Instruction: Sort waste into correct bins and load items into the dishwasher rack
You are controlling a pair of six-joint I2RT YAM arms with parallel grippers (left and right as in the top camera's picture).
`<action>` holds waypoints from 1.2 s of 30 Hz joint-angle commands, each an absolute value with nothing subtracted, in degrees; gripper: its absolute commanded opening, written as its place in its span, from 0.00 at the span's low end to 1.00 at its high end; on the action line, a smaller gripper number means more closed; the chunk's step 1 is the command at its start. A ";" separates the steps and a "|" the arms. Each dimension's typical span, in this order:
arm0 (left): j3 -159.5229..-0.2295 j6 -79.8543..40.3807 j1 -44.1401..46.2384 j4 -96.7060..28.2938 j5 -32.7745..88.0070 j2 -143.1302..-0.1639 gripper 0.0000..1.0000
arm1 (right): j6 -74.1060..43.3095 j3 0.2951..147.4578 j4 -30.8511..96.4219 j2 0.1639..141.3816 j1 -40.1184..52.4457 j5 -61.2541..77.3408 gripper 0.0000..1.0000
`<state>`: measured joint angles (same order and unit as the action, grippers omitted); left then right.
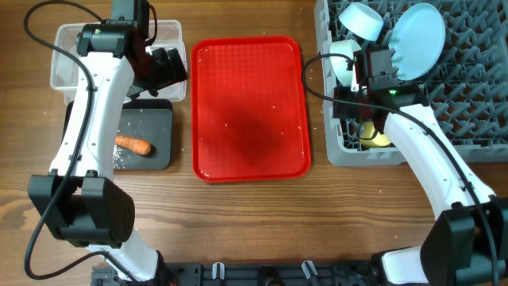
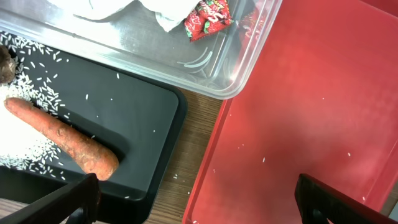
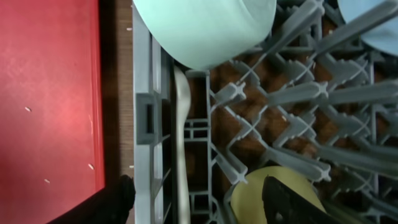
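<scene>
The clear tub (image 2: 236, 68) holds the crumpled napkin (image 2: 124, 6) and the red-and-silver wrapper (image 2: 208, 15). The black tray (image 2: 143, 124) holds the carrot (image 2: 62, 137), rice grains (image 2: 25, 93) and the brown lump (image 2: 5, 65). My left gripper (image 2: 196, 199) is open and empty above the near right corner of the clear tub. The grey rack (image 1: 476, 95) holds the light blue plate (image 1: 419, 40), a light blue bowl (image 1: 361, 20), the pale green bowl (image 3: 205, 28), the yellow cup (image 3: 273, 193) and the white spoon (image 3: 181, 137). My right gripper (image 3: 199, 202) is open over the rack's left wall, with the spoon between its fingers.
The flat red serving tray (image 1: 250, 107) lies between the bins and the rack, with a few stray rice grains on it. Bare wooden table (image 1: 254, 230) lies in front. The left arm crosses over the clear tub (image 1: 63, 63).
</scene>
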<state>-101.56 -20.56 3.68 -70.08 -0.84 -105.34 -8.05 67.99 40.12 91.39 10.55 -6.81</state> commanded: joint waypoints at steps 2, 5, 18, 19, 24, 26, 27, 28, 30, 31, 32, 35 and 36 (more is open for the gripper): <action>-101.47 -21.50 3.42 -70.04 -1.39 -104.60 1.00 | -9.41 69.47 42.54 85.27 10.46 -4.23 0.85; -101.47 -21.47 3.42 -70.04 -1.39 -104.60 1.00 | -9.02 75.07 47.53 77.54 10.46 -4.27 0.97; -101.45 -21.47 3.42 -70.06 -1.39 -104.60 1.00 | -9.15 78.67 50.37 57.28 10.46 -4.43 1.00; -101.45 -21.47 3.42 -70.04 -1.39 -104.60 1.00 | -9.15 78.65 50.41 57.60 10.46 -4.43 1.00; -101.45 -21.47 3.42 -70.04 -1.39 -104.60 1.00 | -9.13 77.82 50.28 59.46 10.41 -4.45 1.00; -101.45 -21.47 3.42 -70.06 -1.39 -104.60 1.00 | -8.95 75.46 47.70 57.84 10.41 -5.13 1.00; -101.47 -21.47 3.42 -70.06 -1.39 -104.60 1.00 | -8.97 73.28 44.62 55.92 10.41 -5.10 1.00; -101.47 -21.47 3.42 -70.04 -1.39 -104.60 1.00 | -8.99 71.90 42.78 54.70 10.41 -5.10 1.00; -101.45 -21.50 3.42 -70.06 -1.39 -104.60 1.00 | -9.02 66.00 36.75 49.56 10.39 -5.08 1.00; -101.45 -21.47 3.42 -70.04 -1.39 -104.60 1.00 | -9.17 62.61 34.02 46.63 10.33 -5.08 1.00; -101.47 -21.47 3.42 -70.06 -1.39 -104.60 1.00 | -9.74 58.78 30.33 43.59 9.87 -5.06 1.00; -101.47 -21.47 3.42 -70.06 -1.39 -104.60 1.00 | -19.42 45.76 16.69 35.20 7.01 -5.06 1.00; -101.47 -21.47 3.42 -70.04 -1.39 -104.60 1.00 | -22.96 42.37 14.06 33.36 6.22 -5.08 1.00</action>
<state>-101.56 -20.56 3.68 -70.11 -0.84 -105.34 -11.84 52.77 20.05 39.31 8.82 -4.93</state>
